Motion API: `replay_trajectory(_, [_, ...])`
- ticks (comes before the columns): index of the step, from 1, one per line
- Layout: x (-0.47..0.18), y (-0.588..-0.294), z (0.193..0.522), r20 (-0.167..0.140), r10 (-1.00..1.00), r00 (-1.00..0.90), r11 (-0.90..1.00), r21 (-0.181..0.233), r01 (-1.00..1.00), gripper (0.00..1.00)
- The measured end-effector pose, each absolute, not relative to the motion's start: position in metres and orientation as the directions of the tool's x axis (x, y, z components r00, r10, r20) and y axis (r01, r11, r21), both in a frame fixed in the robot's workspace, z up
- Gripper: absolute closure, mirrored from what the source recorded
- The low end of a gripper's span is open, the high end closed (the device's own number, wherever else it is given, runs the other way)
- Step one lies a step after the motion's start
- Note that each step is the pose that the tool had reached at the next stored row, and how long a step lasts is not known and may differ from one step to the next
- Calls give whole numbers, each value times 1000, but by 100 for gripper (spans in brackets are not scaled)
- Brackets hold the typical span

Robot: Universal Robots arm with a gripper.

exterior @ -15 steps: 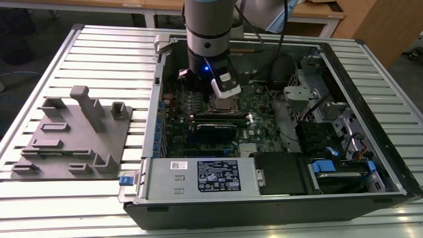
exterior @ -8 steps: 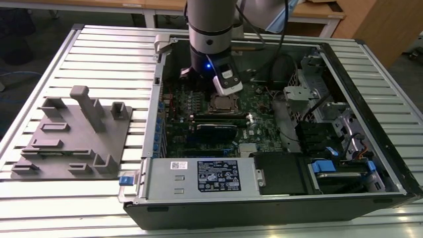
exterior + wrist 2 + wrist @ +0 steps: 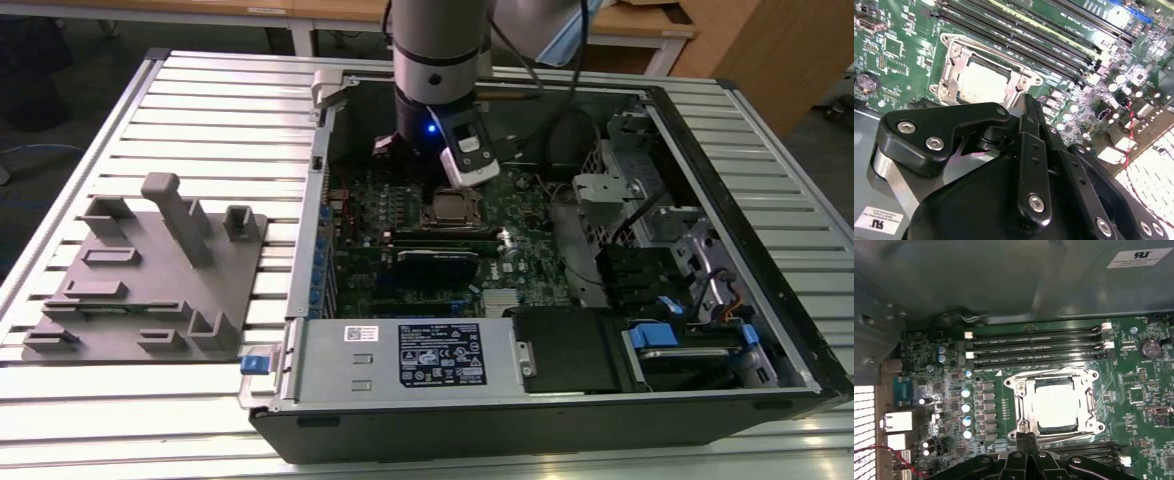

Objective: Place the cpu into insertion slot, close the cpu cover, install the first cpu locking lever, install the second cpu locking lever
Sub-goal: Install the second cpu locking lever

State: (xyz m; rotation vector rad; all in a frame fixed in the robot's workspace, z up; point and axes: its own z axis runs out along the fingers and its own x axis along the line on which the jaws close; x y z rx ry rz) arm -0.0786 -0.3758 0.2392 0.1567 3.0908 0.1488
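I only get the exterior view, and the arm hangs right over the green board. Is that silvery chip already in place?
Observer: Yes. In the first wrist view, the cpu lies flat on the board.
Visitor: And the metal lid?
Observer: The cpu cover is down around it, and the chip's top shows through its window.
Visitor: Is the arm holding anything?
Observer: No. In the first wrist view, the end effector is shut and empty, beside the cover's edge.
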Motion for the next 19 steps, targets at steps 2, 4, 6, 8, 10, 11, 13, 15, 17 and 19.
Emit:
replay_trajectory(2, [-76,-374,239,-40,104,-994,991,86,100,90])
replay_trajectory(4, [-74,-372,239,-40,105,-994,992,77,102,90])
replay_trajectory(6, [-70,-371,238,-41,107,-993,992,70,104,90])
replay_trajectory(8, [-65,-370,238,-42,109,-993,992,65,106,90])
replay_trajectory(10, [-62,-368,238,-42,109,-993,992,63,106,90])
replay_trajectory(11, [-60,-366,238,-42,109,-993,992,62,106,90])
replay_trajectory(13, [-55,-364,237,-42,109,-993,992,61,106,90])
replay_trajectory(15, [-50,-363,236,-42,109,-993,993,59,107,90])
replay_trajectory(17, [-44,-361,236,-42,109,-993,993,58,107,90])
replay_trajectory(19, [-41,-359,235,-43,110,-993,993,56,107,90])
